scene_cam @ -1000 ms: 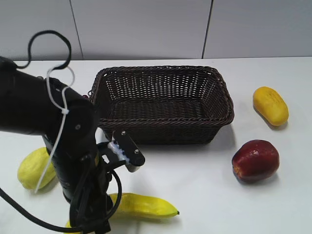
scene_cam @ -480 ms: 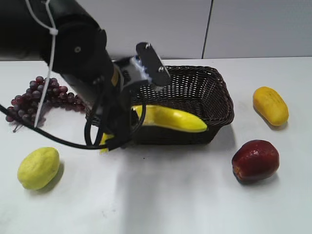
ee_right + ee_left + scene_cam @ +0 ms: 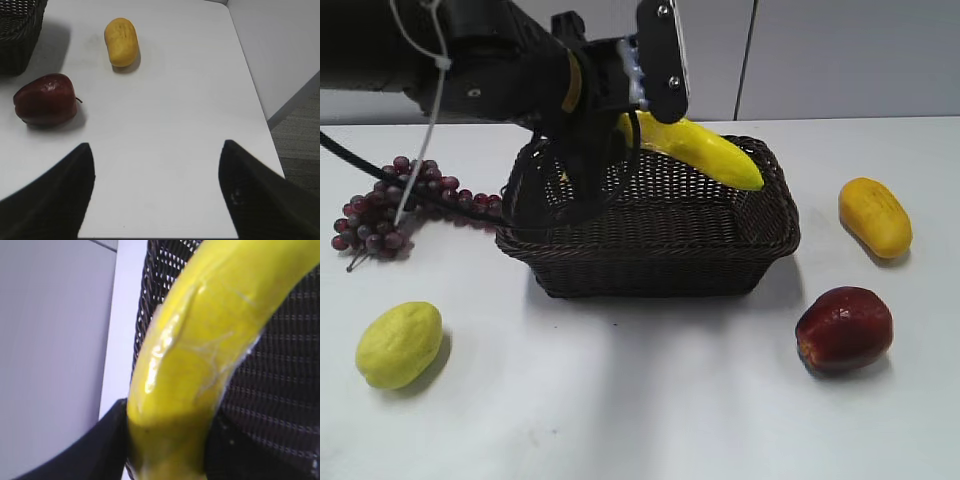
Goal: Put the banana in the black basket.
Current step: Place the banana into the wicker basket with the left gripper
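Note:
My left gripper (image 3: 620, 115) is shut on the banana (image 3: 705, 150) and holds it in the air above the black basket (image 3: 650, 255), over its back half. The banana slants down to the right, its tip near the basket's right rim. In the left wrist view the banana (image 3: 200, 355) fills the frame between the dark fingers (image 3: 165, 450), with the basket's weave (image 3: 280, 390) behind it. My right gripper (image 3: 155, 165) is open and empty above bare table; it does not show in the exterior view.
A bunch of dark grapes (image 3: 390, 215) lies left of the basket. A yellow-green lemon-like fruit (image 3: 398, 343) sits at the front left. A red apple (image 3: 844, 328) and an orange-yellow oval fruit (image 3: 875, 215) lie right of the basket; both show in the right wrist view (image 3: 45, 98), (image 3: 121, 41).
My left arm has lifted the banana from the table's front edge and carried it back and to the right, from in front of the basket to above it. The right gripper view has no earlier frame.

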`<state>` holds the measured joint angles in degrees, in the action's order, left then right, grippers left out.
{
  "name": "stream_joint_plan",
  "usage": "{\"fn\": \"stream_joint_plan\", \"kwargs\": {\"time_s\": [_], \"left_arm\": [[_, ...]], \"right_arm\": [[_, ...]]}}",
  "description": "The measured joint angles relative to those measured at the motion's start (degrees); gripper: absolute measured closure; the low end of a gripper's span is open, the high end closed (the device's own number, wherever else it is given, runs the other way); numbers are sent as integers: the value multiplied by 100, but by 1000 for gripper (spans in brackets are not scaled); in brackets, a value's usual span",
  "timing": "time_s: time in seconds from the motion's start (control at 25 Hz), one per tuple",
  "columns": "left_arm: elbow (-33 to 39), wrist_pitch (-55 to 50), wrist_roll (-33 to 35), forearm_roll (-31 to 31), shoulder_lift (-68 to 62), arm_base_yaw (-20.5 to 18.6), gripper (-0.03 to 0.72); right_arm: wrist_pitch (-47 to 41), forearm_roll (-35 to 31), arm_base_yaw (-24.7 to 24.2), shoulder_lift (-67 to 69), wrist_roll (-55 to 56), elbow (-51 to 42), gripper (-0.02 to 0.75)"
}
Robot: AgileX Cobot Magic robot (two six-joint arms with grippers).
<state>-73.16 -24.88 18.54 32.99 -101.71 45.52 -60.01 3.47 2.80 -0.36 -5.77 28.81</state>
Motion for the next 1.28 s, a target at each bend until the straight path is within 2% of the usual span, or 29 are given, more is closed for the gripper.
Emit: {"fn": "stream_joint_plan", "kwargs": {"time_s": [0.12, 0.32, 0.36, 0.44, 0.48, 0.6, 0.96, 1.12, 1.28], "left_arm": [[0, 372, 7, 300, -209, -188, 368], [0, 435, 7, 348, -472, -368, 357], [0, 419, 7, 341, -473, -371, 306], [0, 426, 7, 296, -473, -371, 143], [0, 426, 7, 236, -473, -371, 95], [0, 426, 7, -39, -462, -371, 52], [0, 73, -122, -230, 151, -392, 67], [-265, -967, -821, -264, 400, -610, 109], [-811, -2530, -1183, -531, 419, -1107, 118]], "right_arm": [[0, 0, 0, 0, 0, 0, 148], [0, 0, 0, 0, 0, 0, 148], [0, 0, 0, 0, 0, 0, 148], [0, 0, 0, 0, 0, 0, 148], [0, 0, 0, 0, 0, 0, 148], [0, 0, 0, 0, 0, 0, 148], [0, 0, 0, 0, 0, 0, 148], [0, 0, 0, 0, 0, 0, 148], [0, 0, 0, 0, 0, 0, 148]]}}
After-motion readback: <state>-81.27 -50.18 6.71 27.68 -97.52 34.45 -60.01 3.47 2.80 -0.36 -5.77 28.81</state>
